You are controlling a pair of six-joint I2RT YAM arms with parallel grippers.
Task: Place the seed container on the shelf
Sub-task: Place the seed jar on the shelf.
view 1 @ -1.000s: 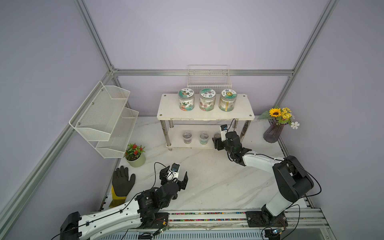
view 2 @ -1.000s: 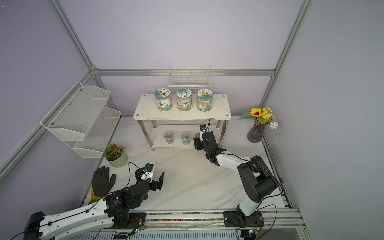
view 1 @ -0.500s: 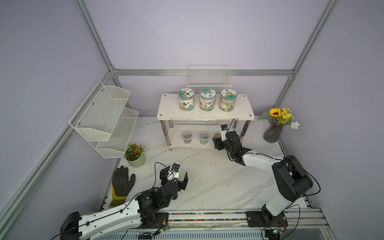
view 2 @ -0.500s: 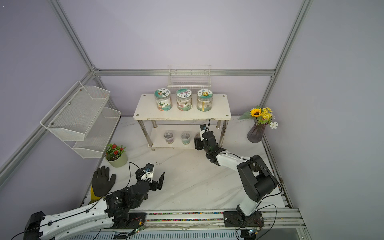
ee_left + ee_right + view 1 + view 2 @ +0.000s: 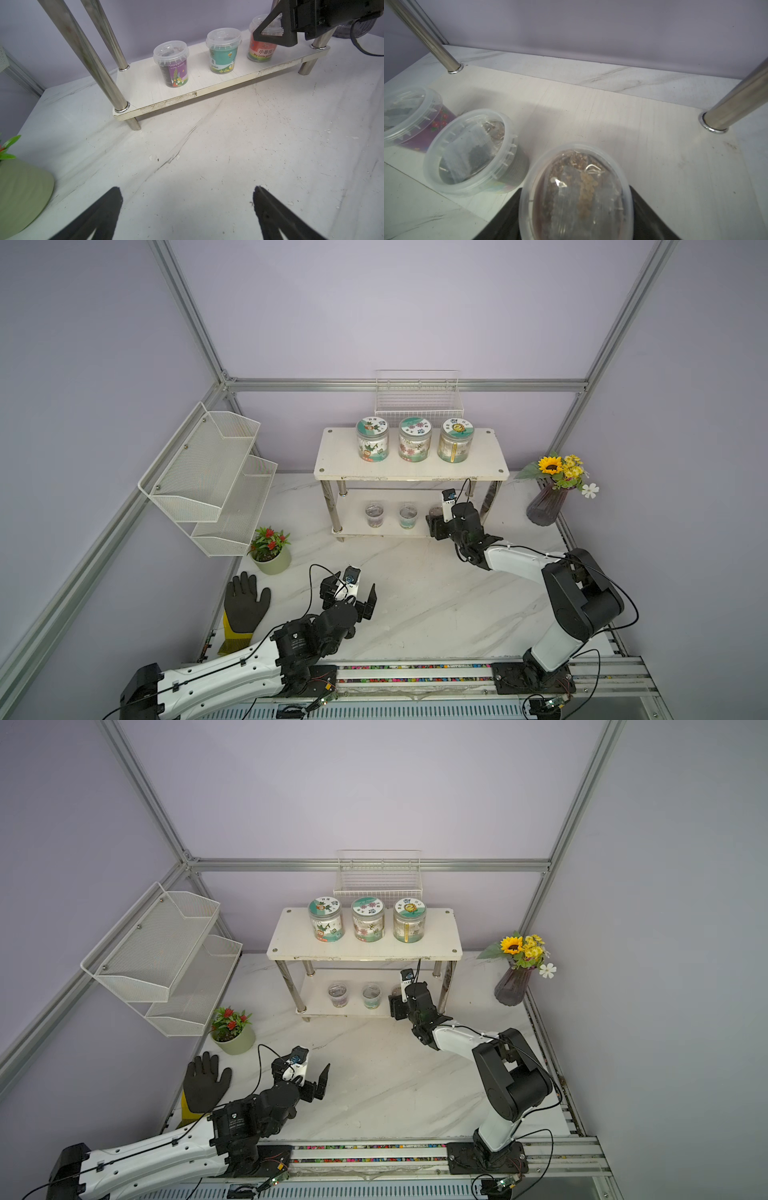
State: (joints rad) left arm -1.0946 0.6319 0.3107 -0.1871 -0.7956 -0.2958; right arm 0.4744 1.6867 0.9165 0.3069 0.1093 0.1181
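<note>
The shelf (image 5: 486, 456) (image 5: 291, 936) stands at the back of the marble table, a white two-tier stand on chrome legs. My right gripper (image 5: 436, 523) (image 5: 397, 1006) (image 5: 575, 193) reaches under the top tier and is shut on the seed container (image 5: 435, 512) (image 5: 576, 187), a clear lidded cup with an orange label (image 5: 262, 48). The cup is upright at the right end of the lower board (image 5: 141, 87) (image 5: 612, 116), its base at the board's surface. My left gripper (image 5: 350, 598) (image 5: 302, 1073) (image 5: 187, 190) hovers open and holds nothing over the front of the table.
Two more seed cups, purple (image 5: 172, 62) and teal (image 5: 223, 52), stand left of the held one. Three jars (image 5: 414, 439) line the top tier. A flower vase (image 5: 546, 506) stands right of the shelf. A potted plant (image 5: 270, 551), glove (image 5: 245, 605) and mesh rack (image 5: 208, 472) are at the left.
</note>
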